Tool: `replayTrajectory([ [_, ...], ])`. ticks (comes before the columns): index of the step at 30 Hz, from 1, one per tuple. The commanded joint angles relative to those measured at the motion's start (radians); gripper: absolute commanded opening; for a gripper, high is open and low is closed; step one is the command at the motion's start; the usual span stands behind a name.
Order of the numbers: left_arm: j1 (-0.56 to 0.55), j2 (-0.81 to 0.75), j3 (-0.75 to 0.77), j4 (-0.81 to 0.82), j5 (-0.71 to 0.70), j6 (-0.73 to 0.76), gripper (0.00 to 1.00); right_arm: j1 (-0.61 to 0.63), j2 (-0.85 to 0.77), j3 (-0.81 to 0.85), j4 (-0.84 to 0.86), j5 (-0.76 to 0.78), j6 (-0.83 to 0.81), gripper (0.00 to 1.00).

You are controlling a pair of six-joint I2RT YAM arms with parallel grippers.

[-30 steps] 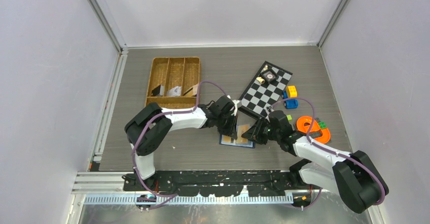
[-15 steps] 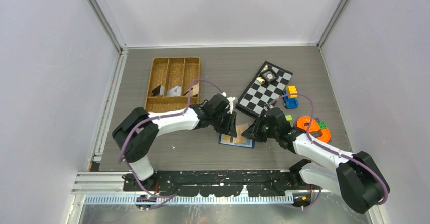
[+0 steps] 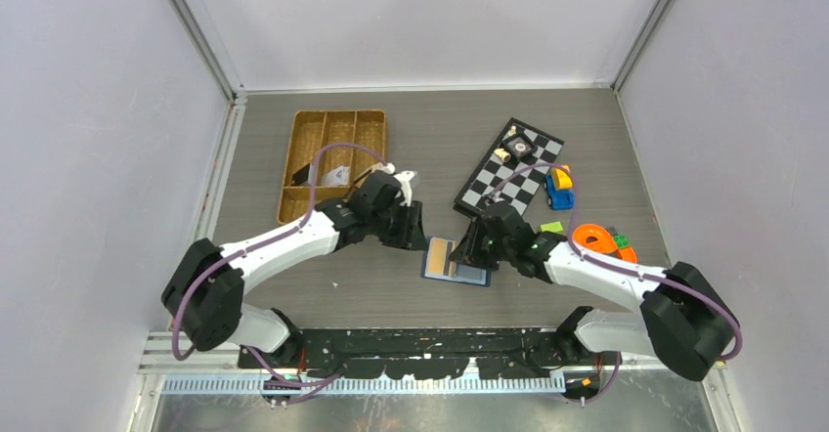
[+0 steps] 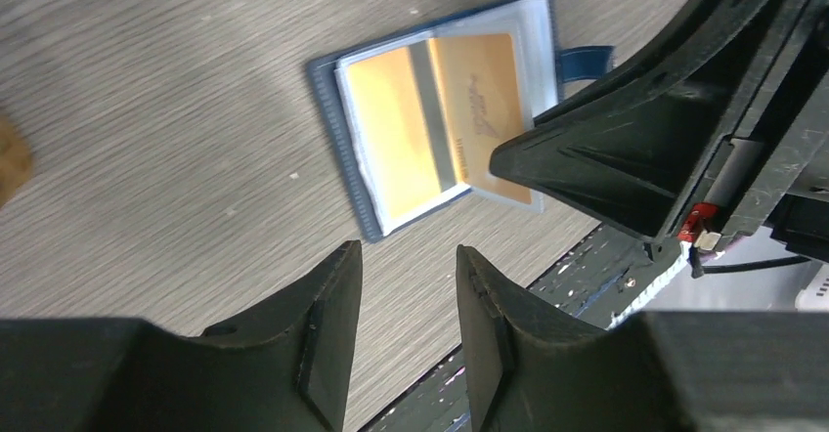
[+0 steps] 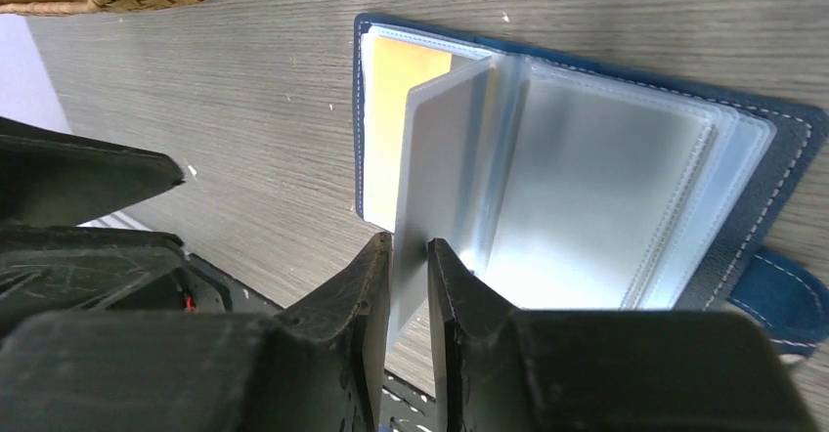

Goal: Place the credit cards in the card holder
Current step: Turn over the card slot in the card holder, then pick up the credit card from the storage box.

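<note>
- Two orange credit cards [image 4: 391, 129] [image 4: 484, 85] sit side by side in the clear sleeves of the card holder [image 4: 344, 134]. The left one carries a grey stripe along its inner edge, and the other bears faint script.
- That navy card holder [image 3: 456, 260] lies open and flat on the grey wood-grain table [image 3: 391, 290], near the front edge and about midway between the two arms. Its snap tab [image 5: 777, 300] sticks out on the side towards the right arm.
- One clear pocket leaf [image 5: 445, 158] stands up from the spine, lifted off the other leaves, with an orange card [image 5: 406, 85] showing behind it.
- The right gripper [image 5: 409, 256] has that leaf pinched at its lower edge, with the fingers drawn in to a thin slit around the plastic.
- In the overhead view the right arm reaches leftwards low over the table, forearm nearly level, so the right gripper's fingers are over the holder's middle.
- The left gripper [image 4: 406, 266] hangs above bare table just left of the holder, touching nothing. Its fingers are partly spread with only wood grain between them.
- Seen from above, the left arm stretches rightwards from its base with the elbow low, and the left gripper [image 3: 406, 229] is tipped down towards the table.
- Farther off, a brown wicker compartment tray [image 3: 289, 158] lies at far left.
- A checkerboard [image 3: 503, 180] lies at an angle at far right, a blue-and-yellow toy car [image 3: 559, 190] just beside it.
- An orange ring toy [image 3: 592, 238] rests just behind the right forearm.
</note>
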State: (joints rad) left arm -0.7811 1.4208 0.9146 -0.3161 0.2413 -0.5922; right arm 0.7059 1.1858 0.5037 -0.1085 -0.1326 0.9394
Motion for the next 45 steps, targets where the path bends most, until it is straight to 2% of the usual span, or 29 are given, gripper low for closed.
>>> replayTrajectory([
  [1,0.048,-0.087,-0.034,-0.065,-0.026,0.03,0.43,0.053,0.07,0.104,-0.049,0.119,-0.024,0.26],
  [6,0.089,-0.137,-0.057,-0.094,-0.037,0.045,0.44,0.115,0.157,0.173,-0.067,0.175,-0.032,0.3],
  [9,0.112,-0.156,-0.059,-0.114,-0.037,0.054,0.46,0.135,0.181,0.191,-0.044,0.165,-0.034,0.37],
  [14,0.144,-0.183,-0.041,-0.15,-0.046,0.075,0.53,0.138,0.179,0.203,-0.003,0.146,-0.051,0.49],
  [20,0.19,-0.193,-0.007,-0.221,-0.065,0.11,0.57,0.138,0.18,0.229,-0.003,0.146,-0.077,0.58],
  [25,0.229,-0.185,0.029,-0.262,-0.105,0.148,0.61,0.13,0.11,0.231,-0.076,0.192,-0.12,0.66],
  [30,0.252,-0.1,0.144,-0.337,-0.187,0.22,0.73,0.063,-0.015,0.216,-0.165,0.219,-0.196,0.74],
  [34,0.317,-0.03,0.226,-0.362,-0.23,0.275,0.79,-0.042,-0.122,0.176,-0.198,0.169,-0.239,0.78],
  [39,0.352,0.077,0.346,-0.36,-0.224,0.299,0.8,-0.183,-0.206,0.116,-0.206,0.065,-0.284,0.82],
  [45,0.356,0.257,0.481,-0.332,-0.173,0.301,0.8,-0.264,-0.221,0.087,-0.211,-0.01,-0.315,0.83],
])
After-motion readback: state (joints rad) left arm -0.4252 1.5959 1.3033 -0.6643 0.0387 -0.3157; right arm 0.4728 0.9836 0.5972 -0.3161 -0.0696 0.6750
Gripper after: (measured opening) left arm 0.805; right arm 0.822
